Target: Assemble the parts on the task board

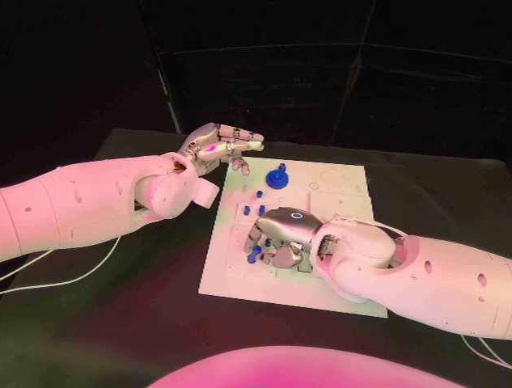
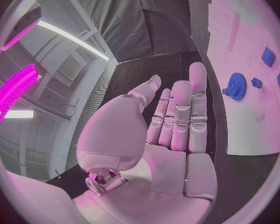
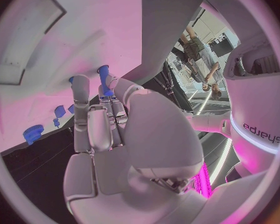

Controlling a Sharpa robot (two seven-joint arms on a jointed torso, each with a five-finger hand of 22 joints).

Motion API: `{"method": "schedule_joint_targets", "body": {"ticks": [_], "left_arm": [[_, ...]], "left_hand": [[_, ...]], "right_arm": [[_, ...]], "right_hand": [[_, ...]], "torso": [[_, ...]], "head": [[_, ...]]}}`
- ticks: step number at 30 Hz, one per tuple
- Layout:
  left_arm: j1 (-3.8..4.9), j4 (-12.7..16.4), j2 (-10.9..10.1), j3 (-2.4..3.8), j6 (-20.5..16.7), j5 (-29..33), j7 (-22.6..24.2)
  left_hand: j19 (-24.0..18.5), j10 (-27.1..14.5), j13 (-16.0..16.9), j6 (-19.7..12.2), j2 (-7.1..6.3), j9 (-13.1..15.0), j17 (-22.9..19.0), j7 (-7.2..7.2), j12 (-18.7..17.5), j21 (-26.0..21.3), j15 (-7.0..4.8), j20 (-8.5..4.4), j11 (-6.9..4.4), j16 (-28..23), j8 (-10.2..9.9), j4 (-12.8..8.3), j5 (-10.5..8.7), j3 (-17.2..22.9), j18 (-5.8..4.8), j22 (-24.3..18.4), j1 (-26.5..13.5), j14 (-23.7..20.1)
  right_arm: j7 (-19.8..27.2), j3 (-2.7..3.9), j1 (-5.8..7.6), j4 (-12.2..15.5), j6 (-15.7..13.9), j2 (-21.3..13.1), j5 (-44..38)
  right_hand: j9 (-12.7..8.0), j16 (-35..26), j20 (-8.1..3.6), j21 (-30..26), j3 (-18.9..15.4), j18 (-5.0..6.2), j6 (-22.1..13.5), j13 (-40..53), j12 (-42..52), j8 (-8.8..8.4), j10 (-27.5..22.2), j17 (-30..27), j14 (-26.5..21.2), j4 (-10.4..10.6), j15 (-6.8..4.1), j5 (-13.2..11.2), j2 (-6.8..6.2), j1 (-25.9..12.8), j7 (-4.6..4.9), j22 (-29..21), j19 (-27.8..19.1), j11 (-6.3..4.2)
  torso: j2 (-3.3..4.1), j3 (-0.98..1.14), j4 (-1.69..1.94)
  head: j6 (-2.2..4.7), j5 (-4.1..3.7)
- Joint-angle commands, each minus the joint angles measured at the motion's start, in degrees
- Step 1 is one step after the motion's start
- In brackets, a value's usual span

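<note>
**Ana:** Fingers first, head view. How do they lie?

**Ben:** Left hand (image 1: 215,149) hangs over the far left corner of the task board (image 1: 326,287), fingers stretched out and close together, nothing between them. Right hand (image 1: 281,238) is palm-down on the board's near left part, fingers curled downward over small blue pieces. A blue peg (image 1: 255,254) shows at its fingertips, but from here I cannot tell whether it is pinched.

**Ana:** And the parts?

**Ben:** A blue gear (image 1: 279,178) stands near the board's far left edge, just beside the left hand. Small blue pegs (image 1: 253,209) lie between the gear and the right hand.

**Ana:** Left wrist view?

**Ben:** That hand's fingers (image 2: 180,114) are straight and close together, the thumb off to one side, and the palm is bare. To the right of the fingers lies the white board (image 2: 239,129) with the blue gear (image 2: 237,86) and three small blue parts (image 2: 268,57) beside it. The hand touches none of them.

**Ana:** Right wrist view?

**Ben:** Its fingers (image 3: 84,104) reach toward the board (image 3: 65,50), and a blue peg (image 3: 105,79) stands right at the fingertips, touching them. Whether it is gripped or only touched, I cannot tell. Further along the board sit the blue gear (image 3: 33,133) and three small blue pieces (image 3: 60,112).
</note>
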Motion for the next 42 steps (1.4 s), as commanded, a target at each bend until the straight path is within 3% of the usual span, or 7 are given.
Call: {"method": "schedule_joint_targets", "body": {"ticks": [1,15,20,27,33,37,42], "left_arm": [[0.08,0.05,0.09,0.04,0.66,0.19,0.71],[0.08,0.07,0.13,0.04,0.81,0.19,0.5],[0.09,0.08,0.14,0.05,0.84,0.19,0.46],[0.09,-0.01,0.18,0.05,0.87,0.19,0.38],[0.09,-0.04,0.27,0.05,1.1,0.19,0.13],[0.09,-0.12,0.31,0.05,1.14,0.19,0.05],[0.09,-0.2,0.37,0.05,1.18,0.19,-0.01]], "left_hand": [[0.14,-0.27,0.05,-0.39,0.63,-0.02,-0.08,-0.04,0.38,-0.25,-0.02,0.25,-0.13,0.27,-0.03,0.01,-0.16,-0.45,1.12,-0.06,-0.04,-0.38],[0.16,-0.26,0.06,-0.36,0.65,-0.01,-0.18,-0.05,0.43,-0.28,-0.02,0.25,-0.14,0.25,0.0,0.04,-0.17,-0.53,1.13,-0.08,-0.05,-0.42],[0.16,-0.26,0.06,-0.36,0.65,-0.01,-0.18,-0.05,0.43,-0.28,-0.02,0.25,-0.14,0.25,0.0,0.04,-0.17,-0.53,1.13,-0.08,-0.05,-0.42],[0.16,-0.26,0.06,-0.36,0.65,-0.01,-0.18,-0.05,0.43,-0.28,-0.02,0.25,-0.14,0.25,0.0,0.04,-0.17,-0.53,1.13,-0.08,-0.05,-0.42],[0.17,-0.28,0.06,-0.37,0.64,-0.01,-0.31,-0.05,0.47,-0.31,-0.02,0.25,-0.14,0.2,0.01,0.08,-0.17,-0.62,1.13,-0.11,-0.08,-0.47],[0.17,-0.28,0.06,-0.37,0.64,-0.01,-0.31,-0.05,0.47,-0.31,-0.02,0.25,-0.14,0.2,0.01,0.08,-0.17,-0.62,1.13,-0.11,-0.08,-0.47],[0.17,-0.28,0.06,-0.37,0.64,-0.01,-0.31,-0.05,0.47,-0.31,-0.02,0.25,-0.14,0.2,0.01,0.08,-0.17,-0.62,1.13,-0.11,-0.08,-0.47]], "right_arm": [[-0.23,0.0,0.05,0.1,1.1,0.07,-0.79],[-1.86,-0.12,-0.07,-0.02,2.05,0.73,-2.51],[-4.68,-1.51,-0.1,-0.06,2.83,1.01,-4.59],[-5.97,-2.2,-0.11,-0.1,3.04,1.58,-5.63],[-5.91,-2.33,-0.12,0.13,1.37,1.51,-5.8],[-5.19,-2.36,-0.12,0.15,-0.81,1.33,-5.58],[-4.18,-2.38,-0.12,0.26,-3.84,1.06,-5.29]], "right_hand": [[-0.06,0.31,-0.08,0.26,0.3,-0.16,-0.15,0.4,0.21,-0.17,1.4,-0.03,1.84,0.12,-0.18,0.16,0.06,-0.32,0.21,0.1,-0.34,-0.9],[-0.05,0.23,-0.03,0.22,0.23,-0.12,-0.14,0.41,0.19,-0.17,1.4,-0.18,1.8,0.18,-0.15,0.07,-0.03,-0.73,0.2,-0.07,-0.55,-0.91],[-0.05,0.12,0.05,0.17,0.07,-0.08,-0.22,0.42,0.12,-0.23,1.32,-0.4,1.75,0.28,-0.12,-0.08,-0.23,-1.36,0.19,-0.23,-0.77,-0.91],[-0.06,0.03,0.09,0.1,-0.06,-0.05,-0.29,0.42,0.08,-0.27,1.28,-0.55,1.71,0.34,-0.09,-0.07,-0.39,-1.75,0.19,-0.38,-0.92,-0.91],[-0.17,-0.08,0.22,-0.31,-0.32,0.06,-1.02,0.27,-0.41,-0.65,0.5,-0.74,1.64,0.45,0.06,-0.03,-0.91,-2.67,0.33,-1.12,-1.46,-0.75],[-0.4,-1.17,0.95,-1.74,-1.0,0.28,-4.32,-0.18,-2.56,-1.36,-3.43,-2.55,1.16,0.95,1.03,0.59,-2.36,-4.49,1.44,-3.34,-2.86,0.49],[-0.22,-4.34,1.64,-3.18,-3.1,0.4,-6.55,0.01,-3.64,-1.07,-8.42,-7.45,-0.71,1.17,1.51,0.71,-3.72,-5.72,0.89,-4.15,-4.04,0.88]], "torso": [[0.03,0.01,-0.02],[0.02,-0.01,0.0],[-0.04,-0.05,0.1],[0.03,0.03,-0.09],[0.02,0.02,-0.02],[-0.03,0.01,-0.01],[-0.01,0.02,0.03]], "head": [[0.0,0.0],[-0.16,0.02],[-0.25,0.05],[-0.31,0.13],[-0.35,0.15],[-0.36,0.09],[-0.34,0.11]]}}
